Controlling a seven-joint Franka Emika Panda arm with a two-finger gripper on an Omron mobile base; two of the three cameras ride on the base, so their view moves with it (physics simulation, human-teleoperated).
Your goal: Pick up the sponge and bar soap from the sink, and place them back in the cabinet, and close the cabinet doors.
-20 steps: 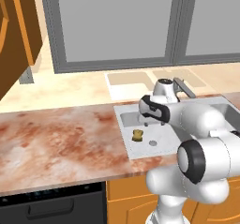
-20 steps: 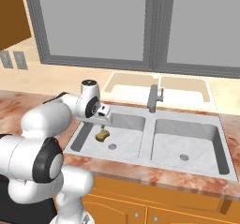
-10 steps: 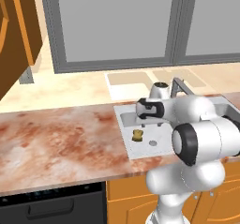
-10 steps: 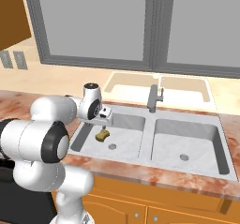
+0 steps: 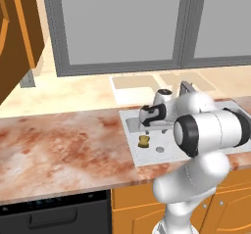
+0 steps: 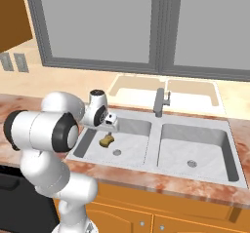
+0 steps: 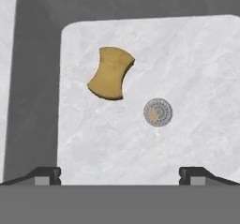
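Sink set into the tabletop, below the window

The small mustard yellow-brown sponge lies on the floor of the left basin of the pale grey double-basin metal sink, beside the round drain and apart from it. The grey faucet stands behind the divider between the two basins. The marbled reddish tabletop stretches left of the sink. The white arm's wrist, with the jaws set wide, hangs over the left basin above the sponge.

The sponge, a mustard-yellow pad with a pinched waist, lies flat on the floor of the sink's left basin. It rests near the round drain, apart from it.
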